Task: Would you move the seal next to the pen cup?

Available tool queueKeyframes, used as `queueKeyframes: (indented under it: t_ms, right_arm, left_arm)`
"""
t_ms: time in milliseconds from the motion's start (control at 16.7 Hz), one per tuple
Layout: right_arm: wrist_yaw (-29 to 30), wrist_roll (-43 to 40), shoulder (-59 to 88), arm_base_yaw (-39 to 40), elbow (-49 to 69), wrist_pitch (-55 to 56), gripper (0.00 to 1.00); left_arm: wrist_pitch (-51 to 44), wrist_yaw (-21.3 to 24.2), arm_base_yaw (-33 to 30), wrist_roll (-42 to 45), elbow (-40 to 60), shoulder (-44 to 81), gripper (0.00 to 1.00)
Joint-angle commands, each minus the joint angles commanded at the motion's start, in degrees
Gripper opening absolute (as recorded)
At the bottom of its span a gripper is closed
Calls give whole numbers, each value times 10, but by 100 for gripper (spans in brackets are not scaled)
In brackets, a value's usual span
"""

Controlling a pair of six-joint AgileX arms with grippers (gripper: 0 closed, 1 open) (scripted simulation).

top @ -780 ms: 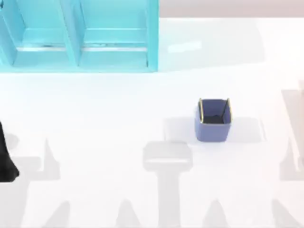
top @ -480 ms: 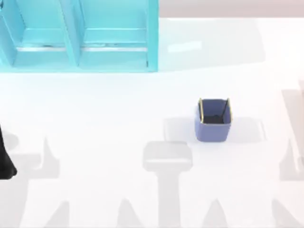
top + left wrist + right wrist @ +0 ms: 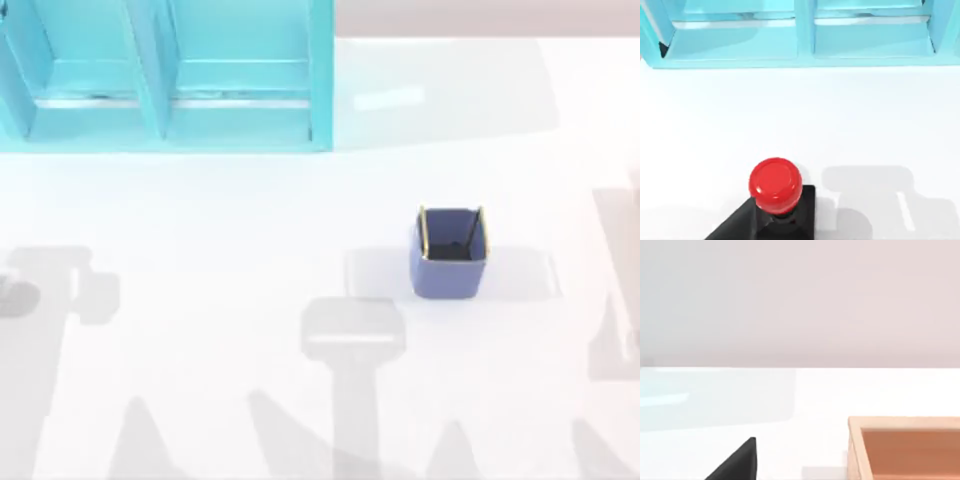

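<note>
The seal [image 3: 775, 184] stands upright on the white table, its glossy red knob above a black square base. A black part of my left gripper [image 3: 732, 227] lies right beside that base, touching or nearly so. I cannot tell whether the seal is held. The pen cup [image 3: 450, 252], a small periwinkle-blue square cup with a thin gold rim, stands right of the table's middle in the top view. A black part of my right gripper [image 3: 737, 462] shows low over the table, away from both.
A large turquoise shelf unit [image 3: 165, 75] fills the back left of the table, and it also stands beyond the seal as the shelf unit [image 3: 805, 35]. A wooden open box [image 3: 905, 447] sits close to my right gripper. Grey arm shadows cross the table's front.
The black shape of my left arm at the top view's left edge has slid out of the picture to the left. A broad grey shadow now lies there. The pen cup has not moved.
</note>
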Motion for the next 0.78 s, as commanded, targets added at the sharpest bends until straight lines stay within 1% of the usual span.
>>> queueKeyframes:
  t_ms: [360, 600, 780]
  right_arm:
    - [0, 0, 0, 0, 0, 0, 100]
    - [0, 0, 0, 0, 0, 0, 100]
    - [0, 0, 0, 0, 0, 0, 100]
  left_arm:
    - [-241, 0, 38, 43, 285, 358, 100]
    - [-371, 0, 59, 67, 449, 542, 100]
    - [-439, 0, 71, 80, 543, 644, 100]
